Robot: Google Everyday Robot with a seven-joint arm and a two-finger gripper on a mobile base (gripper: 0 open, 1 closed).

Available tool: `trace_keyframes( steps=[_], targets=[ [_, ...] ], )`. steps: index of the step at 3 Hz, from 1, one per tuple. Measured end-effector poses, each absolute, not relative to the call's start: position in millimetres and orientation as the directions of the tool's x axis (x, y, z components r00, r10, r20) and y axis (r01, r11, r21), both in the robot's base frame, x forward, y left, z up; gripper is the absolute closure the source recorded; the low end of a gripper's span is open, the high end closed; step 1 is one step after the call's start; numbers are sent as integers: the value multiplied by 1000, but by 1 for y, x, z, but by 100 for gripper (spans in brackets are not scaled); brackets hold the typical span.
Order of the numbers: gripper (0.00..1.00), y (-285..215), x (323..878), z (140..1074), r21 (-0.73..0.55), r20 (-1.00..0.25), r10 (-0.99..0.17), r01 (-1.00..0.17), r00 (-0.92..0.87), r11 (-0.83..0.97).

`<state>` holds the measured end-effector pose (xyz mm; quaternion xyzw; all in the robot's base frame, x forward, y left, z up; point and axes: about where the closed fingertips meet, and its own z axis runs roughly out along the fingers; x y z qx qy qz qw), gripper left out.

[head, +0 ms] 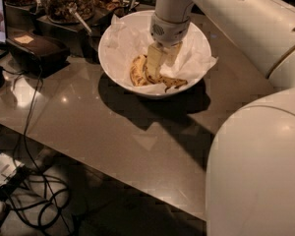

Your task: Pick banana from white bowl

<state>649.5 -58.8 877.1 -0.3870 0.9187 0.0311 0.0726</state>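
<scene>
Your unit carried:
- arm (236,14): smooth off-white shell in rounded segments, with two small dark holes on the upper link.
- wrist collar (167,31): pale ring with a dark dotted grille.
- gripper (160,65): cream-coloured, and sat inside the white bowl (116,78).

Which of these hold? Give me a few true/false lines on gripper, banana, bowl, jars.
1. The gripper is down inside the white bowl, at the banana. True.
2. The banana lies on the table beside the bowl. False: it lies in the bowl, on the paper.
3. Crumpled white paper lines the bowl. True.
4. The jars of nuts stand nearer the camera than the bowl. False: the jars of nuts stand behind it, upper left.
</scene>
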Motion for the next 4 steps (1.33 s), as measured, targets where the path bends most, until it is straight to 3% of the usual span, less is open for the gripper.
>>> trace_keyframes(
  steps=[4],
  targets=[
    [52, -66, 650, 847, 45, -121, -697, -705, -707, 707]
  ],
)
